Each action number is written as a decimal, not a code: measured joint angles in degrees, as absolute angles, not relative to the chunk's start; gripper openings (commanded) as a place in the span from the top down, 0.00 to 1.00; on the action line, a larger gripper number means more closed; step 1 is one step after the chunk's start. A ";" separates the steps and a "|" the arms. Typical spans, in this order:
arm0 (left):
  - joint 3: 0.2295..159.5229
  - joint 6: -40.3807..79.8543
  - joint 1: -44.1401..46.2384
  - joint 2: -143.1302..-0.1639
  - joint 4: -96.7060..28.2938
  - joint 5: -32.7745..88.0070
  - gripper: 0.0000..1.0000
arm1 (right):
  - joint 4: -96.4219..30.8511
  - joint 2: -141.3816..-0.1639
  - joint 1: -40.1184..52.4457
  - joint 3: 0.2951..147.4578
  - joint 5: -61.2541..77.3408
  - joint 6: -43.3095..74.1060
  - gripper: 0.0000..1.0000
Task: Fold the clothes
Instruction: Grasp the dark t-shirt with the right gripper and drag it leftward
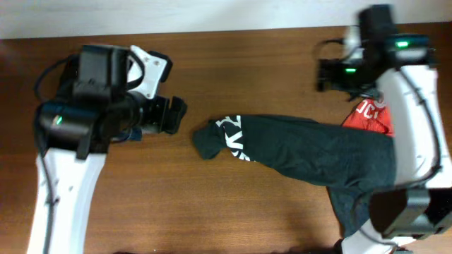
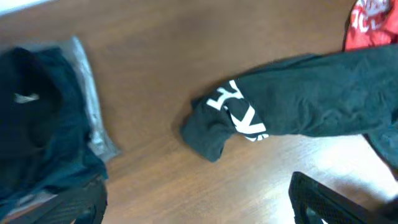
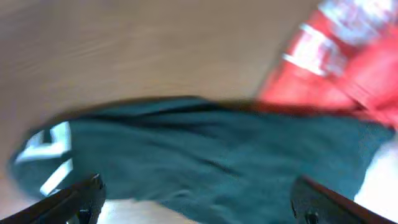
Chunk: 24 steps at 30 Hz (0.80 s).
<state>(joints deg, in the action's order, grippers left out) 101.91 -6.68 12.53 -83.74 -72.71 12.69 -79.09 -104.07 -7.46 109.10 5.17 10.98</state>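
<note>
A dark green garment with white lettering lies stretched across the table from the centre to the right front. Its lettered end is bunched and points left. A red garment with white print lies at its far right end, partly under the right arm. My left gripper is open and empty, just left of the lettered end and apart from it. It also shows in the left wrist view. My right gripper is open and empty above the dark garment and the red one. The right wrist view is blurred.
A dark cloth bundle with a grey edge lies at the left in the left wrist view; the left arm hides it from overhead. Bare brown table shows behind and in front of the garment. The right arm's base stands at the front right.
</note>
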 measured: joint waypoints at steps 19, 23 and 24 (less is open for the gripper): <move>101.91 -6.61 12.53 -95.90 -75.35 16.10 0.01 | -47.35 -125.84 -35.07 94.61 27.18 14.20 0.96; 101.91 -6.61 12.53 -95.90 -75.26 16.10 0.01 | -47.51 -128.01 -32.25 94.98 17.39 19.44 0.96; 101.91 -6.61 12.53 -95.90 -75.40 16.10 0.01 | -47.99 -127.94 -32.36 95.39 14.52 20.80 0.96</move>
<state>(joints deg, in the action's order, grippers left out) 101.91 -6.61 12.53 -95.90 -75.40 16.10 -47.99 -127.94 -32.36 95.39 14.52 20.80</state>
